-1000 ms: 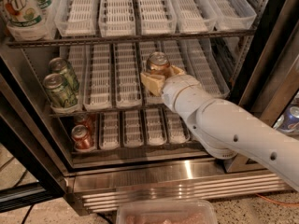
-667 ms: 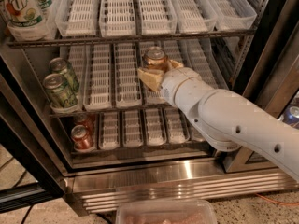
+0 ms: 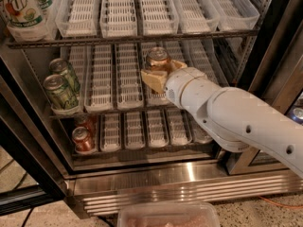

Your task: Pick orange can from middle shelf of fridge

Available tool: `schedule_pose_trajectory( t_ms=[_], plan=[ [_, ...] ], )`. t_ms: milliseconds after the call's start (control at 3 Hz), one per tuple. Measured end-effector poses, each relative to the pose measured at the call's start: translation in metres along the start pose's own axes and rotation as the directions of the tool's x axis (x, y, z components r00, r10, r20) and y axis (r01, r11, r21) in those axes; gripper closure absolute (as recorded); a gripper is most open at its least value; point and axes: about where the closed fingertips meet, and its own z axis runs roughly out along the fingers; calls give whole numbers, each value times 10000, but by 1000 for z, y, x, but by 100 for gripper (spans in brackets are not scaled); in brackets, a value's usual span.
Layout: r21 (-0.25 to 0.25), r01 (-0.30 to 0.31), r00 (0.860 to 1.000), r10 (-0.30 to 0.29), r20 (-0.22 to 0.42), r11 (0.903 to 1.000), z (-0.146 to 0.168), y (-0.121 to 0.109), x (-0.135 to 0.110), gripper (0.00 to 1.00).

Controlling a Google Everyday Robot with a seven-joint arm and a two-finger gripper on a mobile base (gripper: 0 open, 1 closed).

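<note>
Orange can upright — gripper around it.

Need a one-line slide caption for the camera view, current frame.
Robot claw at the orange can on the fridge's middle shelf, two green cans standing at the shelf's left end.

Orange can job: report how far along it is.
Done: the fridge is open and the gripper is inside, right against the orange can on the middle shelf. In hand: securing the can; a firm grasp is not confirmable. Left: pull it out.
</note>
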Motion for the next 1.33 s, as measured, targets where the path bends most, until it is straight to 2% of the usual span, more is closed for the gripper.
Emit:
schedule_pose_trajectory(
  t_ms=[333, 667, 1000, 1333],
  plan=[
    [-459, -290, 9990, 274, -346, 9985, -7, 16, 6, 100],
    [-1549, -672, 9940, 527, -961, 9856, -15, 50, 12, 100],
    [-2726, -1103, 9867, 724, -1452, 9558, -25, 75, 15, 100],
    [-3936, -1489, 9794, 802, -1855, 9071, -35, 92, 16, 100]
  ],
)
